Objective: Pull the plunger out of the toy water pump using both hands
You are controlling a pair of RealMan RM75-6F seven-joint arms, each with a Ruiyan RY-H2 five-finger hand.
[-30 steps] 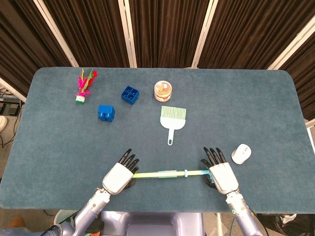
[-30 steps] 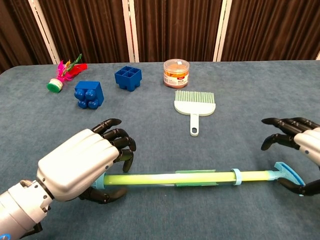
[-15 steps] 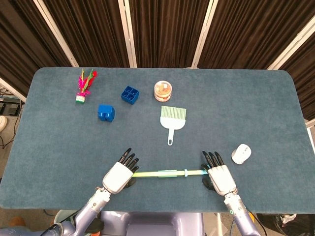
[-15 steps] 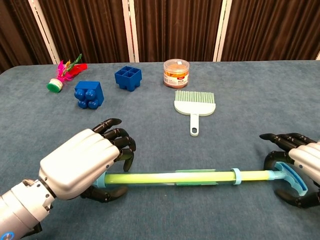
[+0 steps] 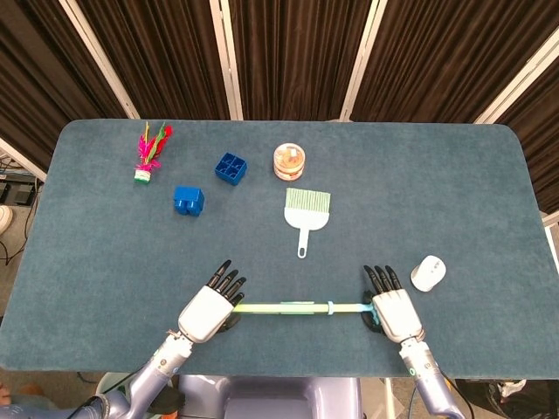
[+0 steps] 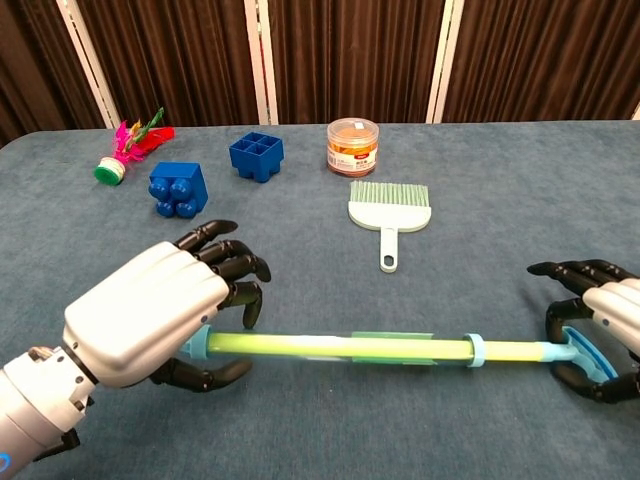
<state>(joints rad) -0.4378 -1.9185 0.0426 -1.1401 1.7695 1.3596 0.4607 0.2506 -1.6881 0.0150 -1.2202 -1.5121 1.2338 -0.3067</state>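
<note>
- The toy water pump (image 6: 330, 347) lies flat on the table (image 5: 437, 175), its long axis running side to side along the near edge, on the near side of the dustpan brush (image 5: 306, 212).
- Its pale-blue plunger handle (image 6: 583, 352) points toward my right; the yellow-green barrel end points toward my left.
- My left hand (image 6: 150, 315) is curled over the barrel end, fingers above and thumb beneath, gripping the tube.
- My right hand (image 6: 600, 325) wraps its dark fingers around the plunger handle and holds it.
- The table is covered in blue-grey felt; dark pleated curtains with pale vertical strips stand behind it.
- Beyond the brush sits a round orange jar (image 5: 289, 161); to the left of the brush are a blue open-topped block (image 5: 231, 168), a blue studded block (image 5: 188, 200) and a pink-feathered shuttlecock (image 5: 150, 150).
- A white object (image 5: 428, 272) lies to the right of the brush, near my right hand.
- The barrel's left end is hidden under my left palm; my right hand is cut off by the frame edge in the chest view.
</note>
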